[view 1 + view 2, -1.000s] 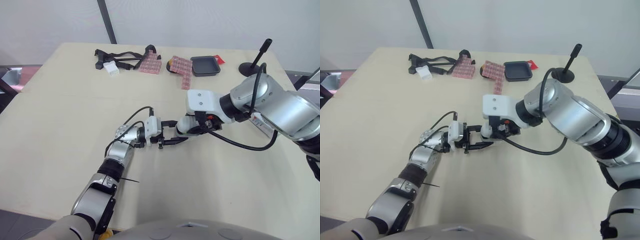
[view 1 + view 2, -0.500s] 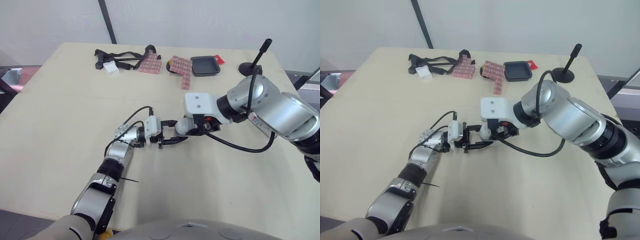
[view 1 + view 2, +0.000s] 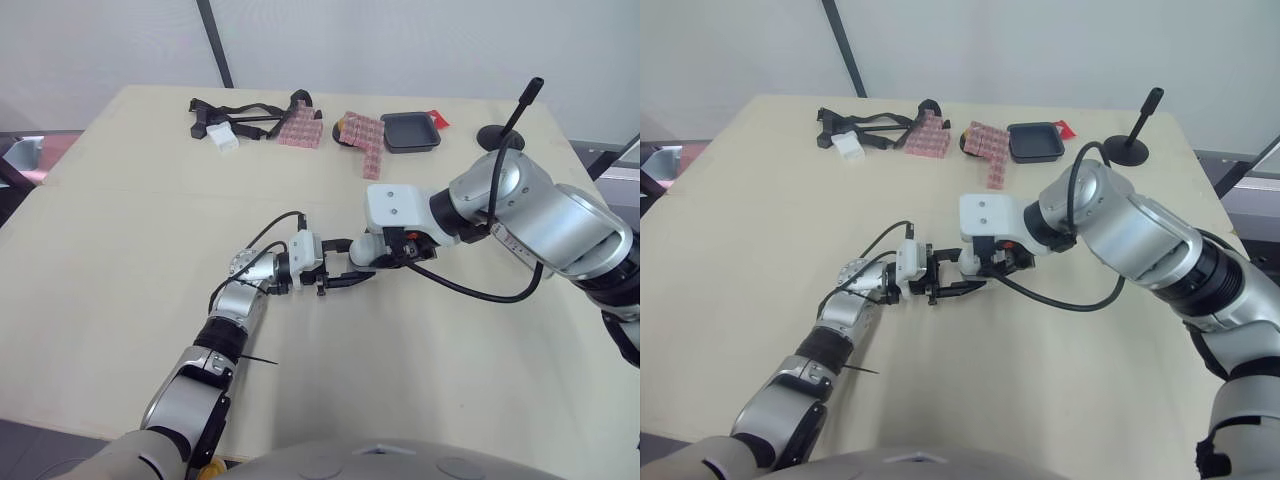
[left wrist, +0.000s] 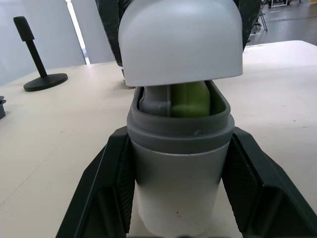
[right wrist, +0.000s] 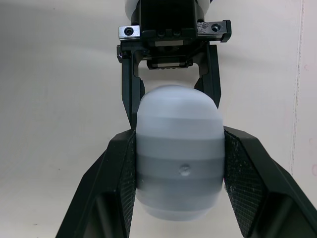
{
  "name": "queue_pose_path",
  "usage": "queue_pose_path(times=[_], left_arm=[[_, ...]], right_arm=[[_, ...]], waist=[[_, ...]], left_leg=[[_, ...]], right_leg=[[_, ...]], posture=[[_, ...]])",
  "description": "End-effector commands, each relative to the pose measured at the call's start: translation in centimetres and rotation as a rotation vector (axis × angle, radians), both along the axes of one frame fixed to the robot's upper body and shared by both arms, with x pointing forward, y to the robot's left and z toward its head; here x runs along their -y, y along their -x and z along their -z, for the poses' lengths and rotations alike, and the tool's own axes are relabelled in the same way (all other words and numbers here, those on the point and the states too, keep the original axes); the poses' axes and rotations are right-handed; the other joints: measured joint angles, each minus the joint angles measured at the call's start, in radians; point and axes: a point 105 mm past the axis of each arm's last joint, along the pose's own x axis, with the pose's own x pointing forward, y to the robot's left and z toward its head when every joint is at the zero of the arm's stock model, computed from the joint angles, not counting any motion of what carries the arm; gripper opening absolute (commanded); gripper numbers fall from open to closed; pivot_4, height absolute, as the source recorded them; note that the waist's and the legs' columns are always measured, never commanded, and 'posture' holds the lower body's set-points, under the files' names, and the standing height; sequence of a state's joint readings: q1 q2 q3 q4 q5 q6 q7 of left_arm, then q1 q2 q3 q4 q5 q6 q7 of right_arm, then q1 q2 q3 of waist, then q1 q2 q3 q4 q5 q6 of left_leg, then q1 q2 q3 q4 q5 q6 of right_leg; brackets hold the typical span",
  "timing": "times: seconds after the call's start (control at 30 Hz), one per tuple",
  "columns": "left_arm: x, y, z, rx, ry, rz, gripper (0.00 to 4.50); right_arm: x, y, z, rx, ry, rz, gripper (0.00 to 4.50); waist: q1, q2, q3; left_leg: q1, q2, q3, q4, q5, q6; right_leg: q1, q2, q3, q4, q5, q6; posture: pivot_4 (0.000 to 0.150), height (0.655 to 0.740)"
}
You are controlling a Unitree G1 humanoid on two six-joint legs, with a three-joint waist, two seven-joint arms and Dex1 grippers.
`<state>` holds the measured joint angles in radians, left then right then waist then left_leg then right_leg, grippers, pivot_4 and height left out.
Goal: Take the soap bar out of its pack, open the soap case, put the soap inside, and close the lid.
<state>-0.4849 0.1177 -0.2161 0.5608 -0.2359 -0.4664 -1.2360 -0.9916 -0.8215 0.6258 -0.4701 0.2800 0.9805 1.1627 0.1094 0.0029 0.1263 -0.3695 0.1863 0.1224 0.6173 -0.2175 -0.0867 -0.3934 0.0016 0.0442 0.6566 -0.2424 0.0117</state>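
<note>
A wide beige table [image 3: 120, 250] fills the head views, and at its centre the right gripper [image 5: 179, 136] and left gripper [image 4: 179, 135] meet tip to tip. The left gripper's black fingers clamp the sides of a pale grey-rimmed oval soap case [image 4: 178, 188], and the right gripper's fingers clasp its rounded white lid [image 4: 181, 39], leaving a gap above the rim. A green soap bar [image 4: 190, 99] sits inside the case, in the upper middle of the left wrist view.
</note>
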Motion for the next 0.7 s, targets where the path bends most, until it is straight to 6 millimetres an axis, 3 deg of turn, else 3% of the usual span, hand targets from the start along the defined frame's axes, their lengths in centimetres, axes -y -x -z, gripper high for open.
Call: queue_pose_path(times=[0.03, 0.47, 0.53, 0.7], left_arm=[[-0.07, -0.24, -1.12, 0.044, 0.012, -0.006, 1.93], [-0.09, -0.32, -1.22, 0.048, 0.014, -0.012, 1.93], [-0.08, -0.32, -1.22, 0.049, 0.015, -0.012, 1.93], [-0.07, -0.31, -1.21, 0.046, 0.016, -0.013, 1.93]], right_arm=[[0.02, 0.01, -0.45, 0.022, -0.005, -0.007, 1.97], [0.06, 0.12, -0.23, 0.008, -0.001, -0.003, 1.97], [-0.01, 0.08, -0.24, 0.011, -0.003, -0.002, 2.98], [-0.07, 0.01, -0.28, 0.017, -0.007, 0.002, 4.46]], waist=[[0.000, 0.000, 0.000], [0.000, 0.000, 0.000], [0.000, 0.000, 0.000], [0.000, 0.000, 0.000]], left_leg=[[0.000, 0.000, 0.000, 0.000, 0.000, 0.000], [0.000, 0.000, 0.000, 0.000, 0.000, 0.000], [0.000, 0.000, 0.000, 0.000, 0.000, 0.000], [0.000, 0.000, 0.000, 0.000, 0.000, 0.000]], right_leg=[[0.000, 0.000, 0.000, 0.000, 0.000, 0.000], [0.000, 0.000, 0.000, 0.000, 0.000, 0.000], [0.000, 0.000, 0.000, 0.000, 0.000, 0.000], [0.000, 0.000, 0.000, 0.000, 0.000, 0.000]], posture=[[0.150, 0.7400], [0.150, 0.7400], [0.150, 0.7400], [0.150, 0.7400]])
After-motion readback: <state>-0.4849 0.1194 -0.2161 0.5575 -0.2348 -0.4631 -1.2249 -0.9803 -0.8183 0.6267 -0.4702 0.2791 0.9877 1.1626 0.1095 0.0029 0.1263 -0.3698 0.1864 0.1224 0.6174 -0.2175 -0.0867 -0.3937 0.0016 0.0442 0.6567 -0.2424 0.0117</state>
